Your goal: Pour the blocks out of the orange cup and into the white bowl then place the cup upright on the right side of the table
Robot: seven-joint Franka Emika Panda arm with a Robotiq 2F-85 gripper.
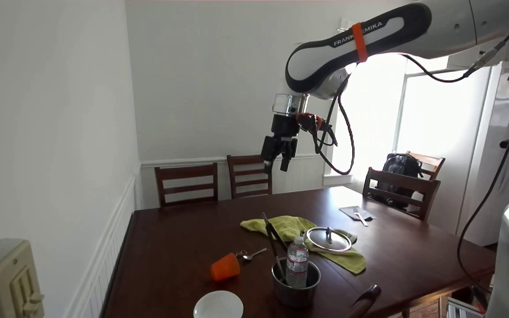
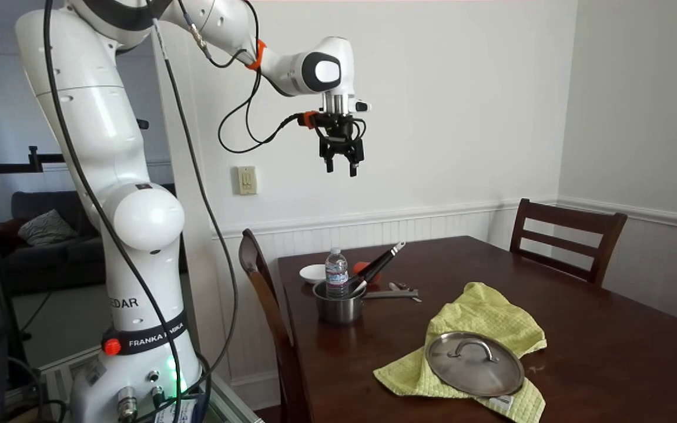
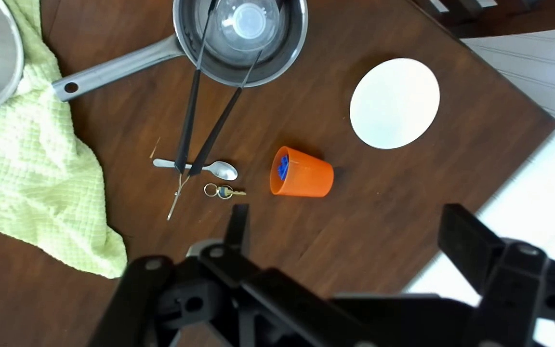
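The orange cup (image 1: 226, 267) lies on its side on the dark brown table (image 1: 179, 238). In the wrist view the cup (image 3: 309, 173) has its mouth to the left, with blue blocks (image 3: 283, 167) inside. The white bowl (image 1: 219, 305) stands near the cup and also shows in the wrist view (image 3: 395, 103). In an exterior view the cup (image 2: 368, 271) is partly hidden behind the pot and tongs. My gripper (image 1: 276, 165) is open and empty, high above the table; its spread fingers show in the wrist view (image 3: 347, 217).
A grey metal pot (image 1: 296, 293) holds a water bottle (image 1: 297, 263) and black-handled tongs (image 3: 188, 125). A spoon (image 3: 222, 170) and keys (image 3: 224, 191) lie beside the cup. A yellow-green cloth (image 2: 485, 317) lies under a silvery lid (image 2: 473, 364). Chairs (image 1: 187, 183) surround the table; a wall borders it.
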